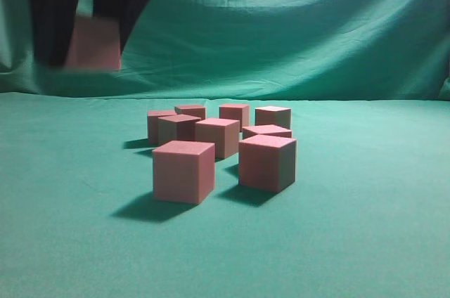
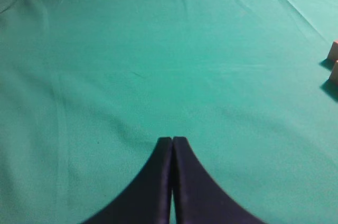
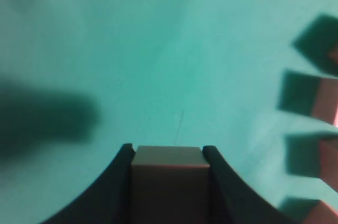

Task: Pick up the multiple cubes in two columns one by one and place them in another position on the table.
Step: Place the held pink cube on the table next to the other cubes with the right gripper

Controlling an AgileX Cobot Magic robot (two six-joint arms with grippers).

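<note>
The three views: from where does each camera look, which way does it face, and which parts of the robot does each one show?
Exterior view: low at table height, facing the backdrop; shows the right gripper aloft, holding a cube.
Left wrist view: behind the shut left gripper, looking down over bare cloth.
Right wrist view: behind the right gripper, looking down; the fingers clamp the cube.
Shared: the held cube appears in exterior and right wrist views.

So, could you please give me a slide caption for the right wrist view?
Right claw holds a cube above the green table, with more cubes at right.
</note>
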